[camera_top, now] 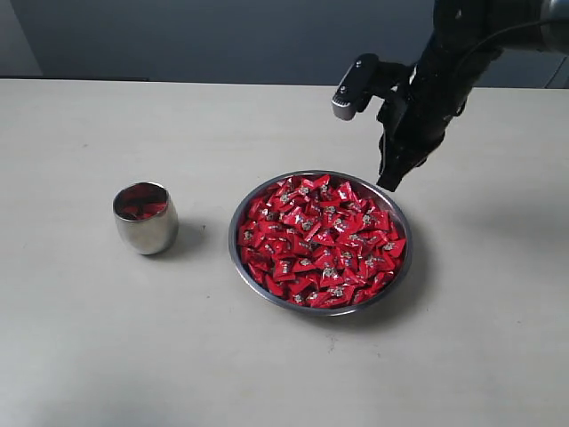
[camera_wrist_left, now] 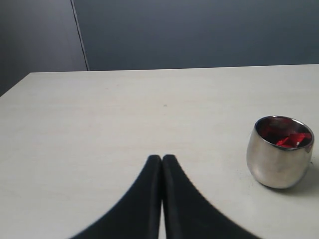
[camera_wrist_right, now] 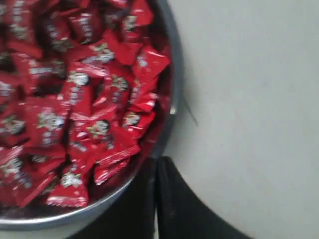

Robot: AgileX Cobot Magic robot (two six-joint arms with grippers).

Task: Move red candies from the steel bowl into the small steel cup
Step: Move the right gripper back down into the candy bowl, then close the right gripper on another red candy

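The right gripper (camera_top: 388,182) hangs above the far right edge of the steel bowl (camera_top: 233,245). Its 2 fingers are pressed together with nothing visible between them, and the right wrist view puts the tips (camera_wrist_right: 155,162) almost over the rim (camera_wrist_right: 172,74). The red candies (camera_top: 320,240) fill the bowl in a loose heap right up to that rim. A few more (camera_wrist_left: 294,139) already lie in the small steel cup (camera_top: 145,218), which stands upright on the table (camera_top: 89,338), well apart from the bowl on its left. The likeliest fault is a straight descent from here: closed tips would probably strike the rim or plough the heap, tilting the bowl or flicking candies onto the table. The jaws would need to part and shift inward first. The foil looks slick, so a pinch may catch 2 or 3 pieces, or lose 1 on the long carry. The cup's mouth is narrow and its body rounded, so a careless release could miss or tip it. The left gripper (camera_wrist_left: 162,158), also closed and empty, is raised well away from the cup.
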